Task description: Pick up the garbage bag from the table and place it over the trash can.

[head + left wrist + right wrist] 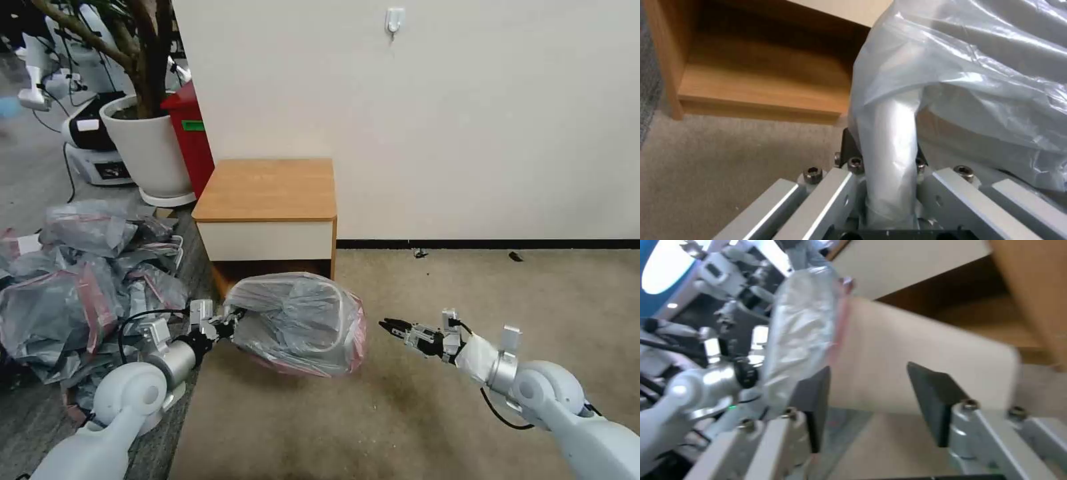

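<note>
Grey translucent plastic is what I've got stretched over the small cream-white trash can (313, 320), which my left gripper holds up off the beige carpet, just in front of the small wooden nightstand table (267, 190) and near its lower shelf. That thin garbage bag (287, 313), pink-red band along its rim, already covers the can's mouth and part of its body.

My left gripper (227, 325) sits at the can's left side, fingers clamped on the rim through the bag film; the left wrist view shows that film-covered rim pinched between them (889, 186).

My right gripper (390, 326) hangs apart from the can, off its right side, tips aimed at it. From the right wrist view its dark pads (931, 396) stand well apart with nothing between them, framing the can's bare cream wall (916, 356).

I judge the uncovered end to point away from my head camera, the can's long axis running from bagged mouth to bare base.
</note>
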